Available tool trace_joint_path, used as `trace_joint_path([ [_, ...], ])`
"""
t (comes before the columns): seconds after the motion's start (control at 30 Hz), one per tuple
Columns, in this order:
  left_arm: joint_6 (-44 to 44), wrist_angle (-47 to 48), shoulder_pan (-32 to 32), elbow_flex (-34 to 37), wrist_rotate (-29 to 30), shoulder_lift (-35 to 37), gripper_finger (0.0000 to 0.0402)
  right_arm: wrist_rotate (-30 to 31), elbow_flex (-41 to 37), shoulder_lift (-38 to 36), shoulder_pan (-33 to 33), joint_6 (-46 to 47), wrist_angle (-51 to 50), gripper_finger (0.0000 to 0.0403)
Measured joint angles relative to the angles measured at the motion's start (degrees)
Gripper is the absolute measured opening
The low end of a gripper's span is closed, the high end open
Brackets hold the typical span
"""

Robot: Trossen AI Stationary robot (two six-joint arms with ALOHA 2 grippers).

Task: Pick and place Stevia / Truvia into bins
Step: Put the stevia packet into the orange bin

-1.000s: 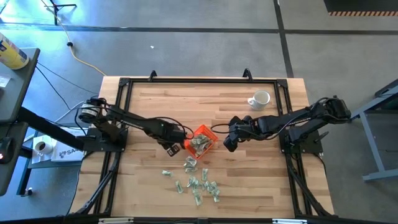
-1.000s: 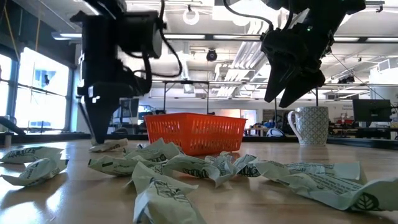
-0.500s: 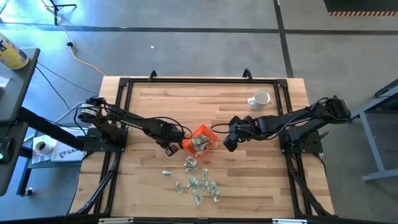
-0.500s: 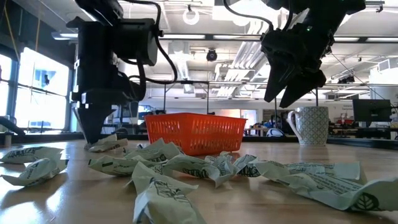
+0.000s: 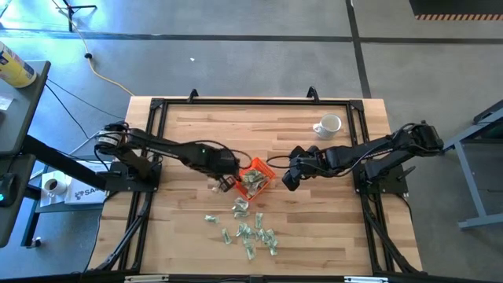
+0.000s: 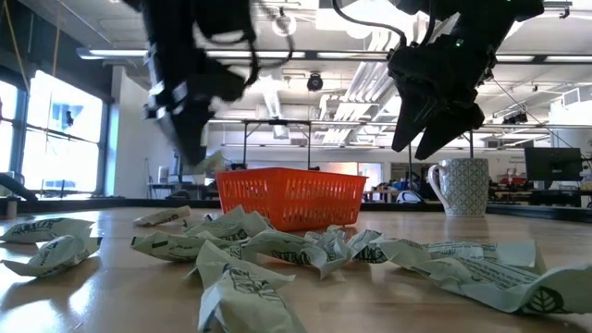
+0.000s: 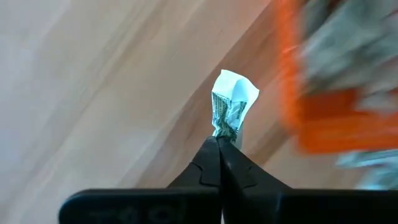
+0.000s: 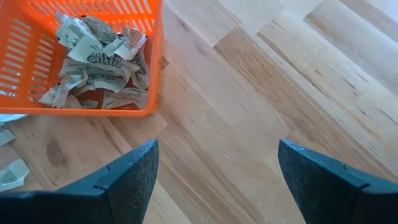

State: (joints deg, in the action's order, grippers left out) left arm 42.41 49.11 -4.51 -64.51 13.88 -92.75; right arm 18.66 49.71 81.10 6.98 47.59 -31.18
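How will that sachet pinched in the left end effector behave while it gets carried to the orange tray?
The sachet is crumpled above the shut left end effector, so it is probably thin, floppy paper. It looks very light, likely to flutter or slip from a pinch at one end. Released over the orange tray, it should settle without rolling.

High view straight down, far; low view table-level, near; wrist views close, left perhaps blurred; all share orange tray [image 5: 254,180].

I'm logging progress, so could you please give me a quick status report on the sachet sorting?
Left gripper shut on one sachet, lifted beside the orange tray. Right gripper open, waiting above bare table. Tray part filled; loose sachets remain. Nothing in the way.
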Motion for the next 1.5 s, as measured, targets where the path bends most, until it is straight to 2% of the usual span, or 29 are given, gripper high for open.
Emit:
trace_joint_path([
  [0.07,-2.04,-1.5,0.0,-3.39,-0.06,0.0,0.0025,-0.45,0.0,0.0,0.0,-0.14,-0.02,0.0318],
  [0.17,-4.5,-9.32,0.0,-6.5,-1.96,-0.04,0.0022,-1.47,0.0,0.0,0.04,-0.63,-0.19,0.0318],
  [0.3,-4.88,-18.64,0.54,-6.75,-3.06,-1.24,0.0022,-2.6,0.02,0.0,0.94,-1.31,-0.27,0.0318],
  [0.4,-4.5,-20.12,1.61,-6.64,-4.69,-3.49,0.0025,-2.47,0.02,0.0,2.46,-1.32,-0.37,0.0318],
  [0.5,-3.55,-22.47,1.64,-6.75,-4.9,-7.11,0.0048,-1.57,0.04,0.0,4.18,-1.29,-0.76,0.0318],
  [0.6,-1.14,-23.56,1.4,-6.65,-4.79,-9.56,0.0093,-0.53,0.07,-0.02,5.82,-1.17,-1.6,0.0318],
  [0.73,1.87,-21.11,1.55,-6.74,-7.55,-9.66,0.0162,0.34,0.07,-0.02,7.39,0.01,-3.44,0.0318],
  [0.9,2.89,-6.68,0.68,-8.38,-10.79,-5.3,0.0231,0.59,0.07,-0.02,8.2,-0.24,-4.48,0.0318],
  [1.07,9.94,12.56,-3.83,-8.67,-5.79,-0.83,0.0255,1.62,0.07,-0.04,7.46,-2.95,-4.48,0.0318],
  [1.13,13.26,17.32,-5.58,-8.6,-5.41,-0.32,0.0256,2.12,0.07,-0.04,6.69,-4.0,-4.08,0.0318],
  [1.23,15.92,16.47,-7.98,-6.79,-5.15,-0.65,0.0257,2.2,0.07,-0.04,5.17,-6.34,-3.18,0.0318],
  [1.3,16.38,11.05,-8.9,-5.26,-5.15,-1.65,0.0257,1.89,0.07,-0.04,4.06,-8.27,-2.41,0.0318],
  [1.5,16.4,5.15,-7.92,-1.92,-2.4,-5.21,0.0257,-1.09,0.07,-0.02,0.88,-11.2,0.19,0.0318],
])
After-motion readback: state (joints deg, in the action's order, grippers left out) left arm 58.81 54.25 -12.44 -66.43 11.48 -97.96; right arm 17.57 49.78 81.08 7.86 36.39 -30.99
